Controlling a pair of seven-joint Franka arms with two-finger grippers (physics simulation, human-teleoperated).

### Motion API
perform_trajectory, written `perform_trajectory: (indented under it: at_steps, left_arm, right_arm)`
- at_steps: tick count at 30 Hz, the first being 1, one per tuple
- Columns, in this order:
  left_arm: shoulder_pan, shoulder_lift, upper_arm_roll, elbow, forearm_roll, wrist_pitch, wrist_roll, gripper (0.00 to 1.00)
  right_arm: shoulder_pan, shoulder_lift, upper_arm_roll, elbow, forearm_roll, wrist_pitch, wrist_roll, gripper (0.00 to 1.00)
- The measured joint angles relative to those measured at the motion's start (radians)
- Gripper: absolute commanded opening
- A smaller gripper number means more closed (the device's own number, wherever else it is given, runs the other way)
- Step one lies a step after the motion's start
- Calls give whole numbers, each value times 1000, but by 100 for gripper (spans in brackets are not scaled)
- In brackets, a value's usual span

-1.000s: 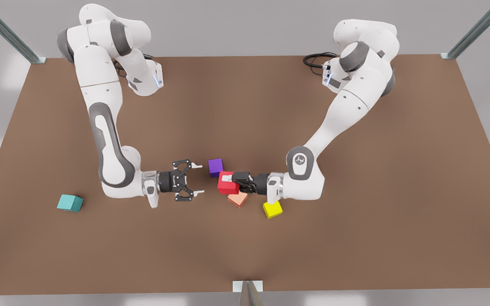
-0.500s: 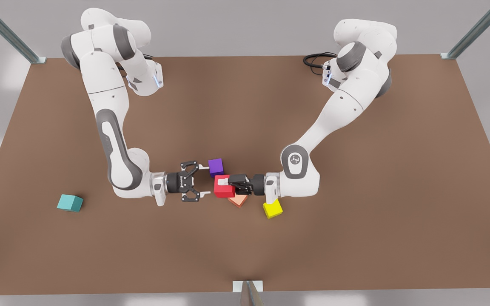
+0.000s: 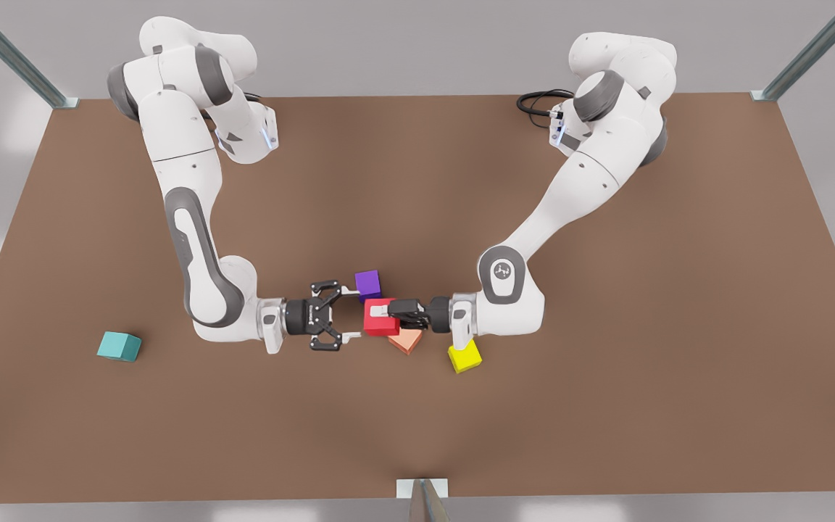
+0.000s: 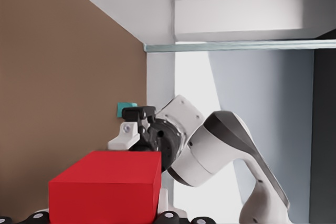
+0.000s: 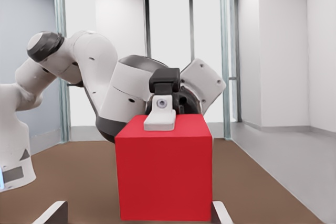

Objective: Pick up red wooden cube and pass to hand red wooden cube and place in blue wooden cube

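The red wooden cube (image 3: pixel 376 321) hangs well above the brown table (image 3: pixel 606 362) at mid front. My left gripper (image 3: pixel 384 317), on the arm at the front view's right, is shut on it; one white finger (image 5: pixel 160 120) lies on the cube's (image 5: pixel 164 166) top face. My right gripper (image 3: pixel 353 314), on the arm at the front view's left, faces the cube and is open. Its fingertips (image 5: pixel 52 212) stand one at each side of the cube's near face, apart from it. The blue wooden cube (image 3: pixel 119 346), teal, rests far off at the front view's left, also behind the right gripper (image 4: pixel 134 127).
A purple cube (image 3: pixel 367 284) sits just behind the right gripper's upper finger. A salmon-orange cube (image 3: pixel 406 340) lies under the left gripper, and a yellow cube (image 3: pixel 464 356) under that arm's wrist. A metal post (image 3: pixel 423 500) stands at the table's front edge.
My right gripper has moved toward the red cube, closing most of the gap. The left gripper has carried the cube slightly toward the front view's left.
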Motion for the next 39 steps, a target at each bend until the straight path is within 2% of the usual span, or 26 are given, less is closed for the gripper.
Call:
perform_trajectory:
  at_steps: [22, 23, 24, 25, 31, 32, 34, 35, 39]
  left_arm:
    - [-48, 55, 8, 54, -1, 3, -88, 59]
    - [-48, 56, 8, 54, 0, 3, -89, 59]
    - [-48, 56, 8, 54, 0, 3, -90, 59]
    - [-48, 57, 8, 54, 0, 4, -92, 59]
    - [-48, 57, 9, 54, 1, 4, -97, 61]
    - [-48, 57, 9, 54, 0, 4, -98, 68]
    - [-48, 56, 8, 53, -6, 2, -94, 94]
    - [-48, 55, 8, 53, -12, 1, -89, 100]
    - [-48, 53, 8, 52, -16, 0, -80, 100]
  right_arm:
    - [17, 79, 65, 109, 36, 65, -28, 100]
    - [17, 83, 65, 114, 36, 67, -28, 92]
    - [17, 86, 66, 116, 36, 69, -28, 68]
    - [17, 87, 66, 118, 36, 70, -28, 56]
    - [17, 89, 66, 122, 32, 75, -29, 55]
    - [17, 90, 66, 123, 32, 76, -29, 55]
    - [17, 90, 66, 125, 31, 76, -30, 55]
    - [17, 90, 66, 125, 30, 77, -30, 55]
    - [17, 90, 66, 125, 28, 77, -30, 55]
